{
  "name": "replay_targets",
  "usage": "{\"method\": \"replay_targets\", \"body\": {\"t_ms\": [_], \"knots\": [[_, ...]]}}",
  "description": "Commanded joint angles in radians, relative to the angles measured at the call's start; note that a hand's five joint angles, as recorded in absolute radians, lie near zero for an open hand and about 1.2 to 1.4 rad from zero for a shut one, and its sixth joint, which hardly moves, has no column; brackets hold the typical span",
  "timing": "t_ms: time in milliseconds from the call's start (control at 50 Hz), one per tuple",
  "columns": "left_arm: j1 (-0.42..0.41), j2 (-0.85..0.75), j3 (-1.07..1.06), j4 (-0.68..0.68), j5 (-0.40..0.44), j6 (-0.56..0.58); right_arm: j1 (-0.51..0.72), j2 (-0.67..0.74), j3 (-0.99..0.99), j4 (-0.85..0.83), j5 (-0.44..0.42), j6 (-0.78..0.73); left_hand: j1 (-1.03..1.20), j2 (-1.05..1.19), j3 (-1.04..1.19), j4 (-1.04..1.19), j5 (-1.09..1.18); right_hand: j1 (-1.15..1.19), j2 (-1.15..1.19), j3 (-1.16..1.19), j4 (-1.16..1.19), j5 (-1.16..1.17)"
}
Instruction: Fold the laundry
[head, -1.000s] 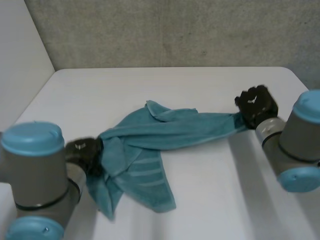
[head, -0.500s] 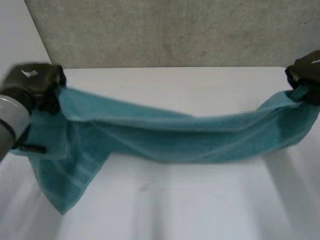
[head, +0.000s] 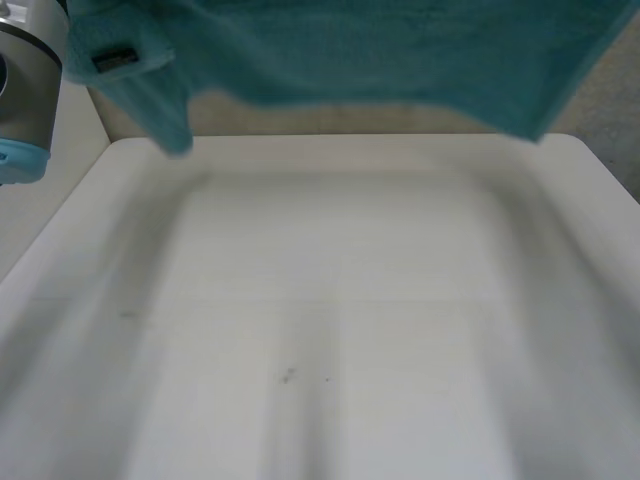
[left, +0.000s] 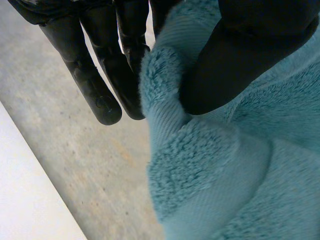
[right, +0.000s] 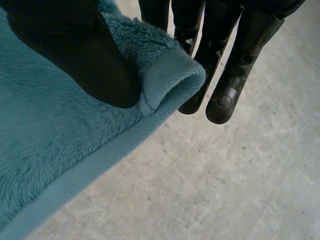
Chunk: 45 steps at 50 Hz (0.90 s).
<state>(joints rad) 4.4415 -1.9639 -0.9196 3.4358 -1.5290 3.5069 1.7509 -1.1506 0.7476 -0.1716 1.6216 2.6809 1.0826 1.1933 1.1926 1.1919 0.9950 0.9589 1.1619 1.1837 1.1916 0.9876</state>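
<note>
the teal towel (head: 380, 50) hangs in the air above the white table (head: 330, 330), stretched sideways across the far end of it in the head view. its lower edge hangs in front of the grey wall (head: 600, 110) and does not touch the tabletop. one loose corner droops at the left arm's side and another at the right arm's side, and a small dark label (head: 115, 60) sits on the cloth near the left arm (head: 25, 90), which stands raised beside the table's left edge.

in the left wrist view the left hand (left: 250, 55) pinches the towel: the thumb presses down on the fluffy cloth at its hemmed edge, and the cloth bunches into a thick fold just past the thumb tip. the fingers (left: 95, 80) reach out straight on the far side of that edge, the nearest of them against the cloth.

in the right wrist view the right hand (right: 75, 55) pinches the towel too. its thumb lies on top of the pile close to a corner, where the hem curls over into a small roll. the fingers (right: 235, 65) extend straight behind the roll, the nearest ones touching it, with the flat hem running away from the hand along the towel's edge. speckled grey wall (right: 225, 190) lies beyond the fingers.
</note>
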Motion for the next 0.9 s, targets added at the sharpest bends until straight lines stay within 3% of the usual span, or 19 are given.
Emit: {"method": "replay_targets", "body": {"t_ms": [20,160,300,360,420,480,500,580,700,900], "knots": [[0.016,0.023,-0.211,0.016,0.042,-0.095,-0.002,-0.087,0.308,0.007,-0.109,-0.003,0.314,0.203,0.204,0.204,0.227,0.437,0.234,0.213,0.205,0.234],[0.027,-0.081,-0.412,0.017,0.124,-0.1,-0.001,-0.072,0.518,0.075,-0.143,-0.007,0.314,0.203,0.204,0.204,0.227,0.437,0.234,0.213,0.205,0.234],[0.028,-0.199,-0.492,0.006,0.121,-0.097,0.013,0.066,0.589,0.181,-0.149,-0.016,0.308,0.197,0.198,0.199,0.221,0.437,0.234,0.213,0.205,0.234],[0.03,-0.225,-0.518,-0.02,0.118,-0.069,0.009,0.101,0.601,0.225,-0.154,-0.024,0.068,-0.042,-0.042,-0.041,-0.019,0.437,0.234,0.213,0.205,0.234],[0.03,-0.222,-0.553,-0.076,0.121,0.033,-0.001,0.1,0.61,0.23,-0.154,-0.023,-0.345,-0.456,-0.455,-0.454,-0.432,0.437,0.234,0.213,0.205,0.234],[0.03,-0.219,-0.559,-0.09,0.121,0.063,-0.004,0.083,0.622,0.231,-0.154,-0.023,-0.42,-0.531,-0.53,-0.529,-0.507,0.437,0.234,0.213,0.205,0.234],[0.03,-0.192,-0.573,-0.128,0.119,0.175,-0.004,0.074,0.627,0.231,-0.152,-0.023,-0.644,-0.754,-0.754,-0.753,-0.731,0.437,0.234,0.213,0.205,0.234],[0.022,-0.135,-0.593,-0.152,0.118,0.251,-0.002,0.028,0.651,0.231,-0.149,-0.009,-0.839,-0.95,-0.949,-0.949,-0.926,0.437,0.234,0.213,0.205,0.234],[-0.019,-0.053,-0.654,-0.136,0.122,0.238,-0.005,0.003,0.677,0.23,-0.144,0.028,-0.872,-0.983,-0.982,-0.981,-0.959,0.437,0.234,0.213,0.205,0.234],[-0.171,-0.026,-0.803,0.031,0.115,0.227,-0.067,-0.009,0.71,0.231,-0.147,0.063,-0.866,-0.977,-0.976,-0.975,-0.953,0.437,0.234,0.213,0.205,0.234]]}}
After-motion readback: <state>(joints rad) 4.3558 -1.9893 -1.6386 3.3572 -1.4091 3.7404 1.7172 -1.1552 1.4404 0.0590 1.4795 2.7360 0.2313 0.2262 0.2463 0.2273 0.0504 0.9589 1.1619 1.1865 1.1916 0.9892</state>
